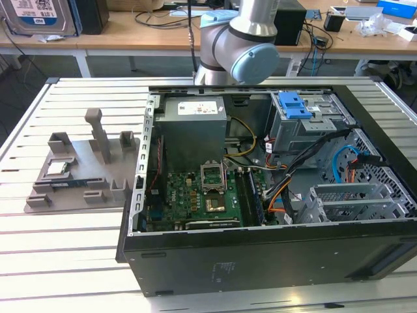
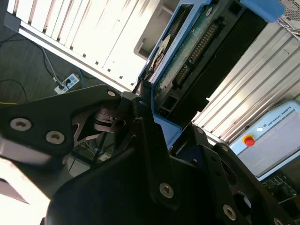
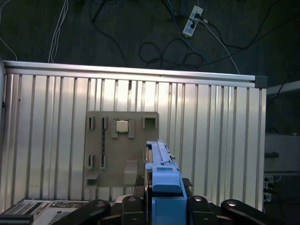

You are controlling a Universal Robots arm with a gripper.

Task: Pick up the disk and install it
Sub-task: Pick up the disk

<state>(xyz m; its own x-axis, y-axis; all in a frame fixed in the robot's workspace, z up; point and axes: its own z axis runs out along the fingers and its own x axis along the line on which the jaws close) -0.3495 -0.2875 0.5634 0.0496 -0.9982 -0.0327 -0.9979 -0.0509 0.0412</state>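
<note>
The disk (image 1: pixel 36 14), silver with a white-and-blue label and a blue carrier, hangs high over the exterior view's left side, above the grey fixture (image 1: pixel 81 173). The black body beside it is a box on the desk behind. In the second wrist view the gripper (image 2: pixel 143 110) is shut on the disk's (image 2: pixel 187 56) blue edge, and the green circuit-board side shows. The first wrist view looks down along the disk (image 3: pixel 161 171), edge-on between my fingers (image 3: pixel 129 206), with the fixture (image 3: pixel 122 150) far below.
An open computer case (image 1: pixel 273 254) lies on the slatted table, its grey drive cage with a blue latch (image 1: pixel 296 107) at the back right. A small square chip (image 1: pixel 55 168) rests in the fixture. Cables and a power strip (image 3: pixel 191 26) lie on the floor beyond the table edge.
</note>
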